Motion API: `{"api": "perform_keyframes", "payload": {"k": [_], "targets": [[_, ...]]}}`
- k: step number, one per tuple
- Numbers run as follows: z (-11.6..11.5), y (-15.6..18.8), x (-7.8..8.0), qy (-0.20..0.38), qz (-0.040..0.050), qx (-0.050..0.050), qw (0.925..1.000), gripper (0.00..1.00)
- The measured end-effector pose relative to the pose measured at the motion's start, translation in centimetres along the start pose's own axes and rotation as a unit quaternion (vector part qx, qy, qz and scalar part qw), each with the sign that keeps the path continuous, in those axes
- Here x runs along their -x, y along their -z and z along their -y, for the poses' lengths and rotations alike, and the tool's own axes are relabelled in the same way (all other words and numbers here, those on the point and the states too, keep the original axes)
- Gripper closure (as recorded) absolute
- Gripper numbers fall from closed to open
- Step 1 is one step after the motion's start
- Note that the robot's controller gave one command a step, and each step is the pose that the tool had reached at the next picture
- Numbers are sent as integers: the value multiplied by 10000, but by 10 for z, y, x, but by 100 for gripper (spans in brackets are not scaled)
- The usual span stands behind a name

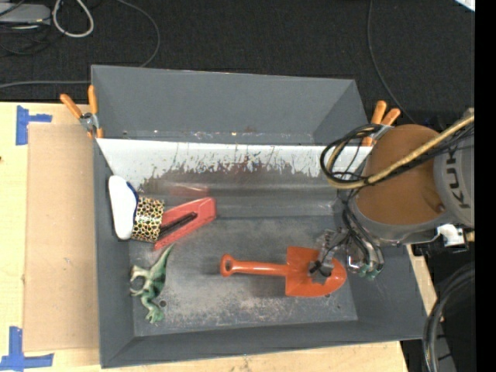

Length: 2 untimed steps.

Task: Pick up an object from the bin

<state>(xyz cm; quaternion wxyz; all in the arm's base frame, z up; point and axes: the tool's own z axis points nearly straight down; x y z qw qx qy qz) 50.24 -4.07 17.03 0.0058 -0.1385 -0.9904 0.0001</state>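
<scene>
The gripper (325, 268) sits low on the blade of an orange toy shovel (296, 277) (handle pointing away from it), apparently lined up for a grab; open or closed, I cannot tell.

Black carpeted floor (232, 29) with loose dark cables (370, 29) and a white cable loop (91, 20) upper left.

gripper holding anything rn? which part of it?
Cannot tell. The gripper is down on the blade of the orange shovel, but no grasp is visible.
</scene>
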Motion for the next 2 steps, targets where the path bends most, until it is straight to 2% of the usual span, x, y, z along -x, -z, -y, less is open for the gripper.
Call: {"api": "perform_keyframes", "payload": {"k": [1,2], "targets": [[-5,104,7,-46,-69,-11,10000,100],[-4,201,-16,160,-37,-8,9999,100]]}}
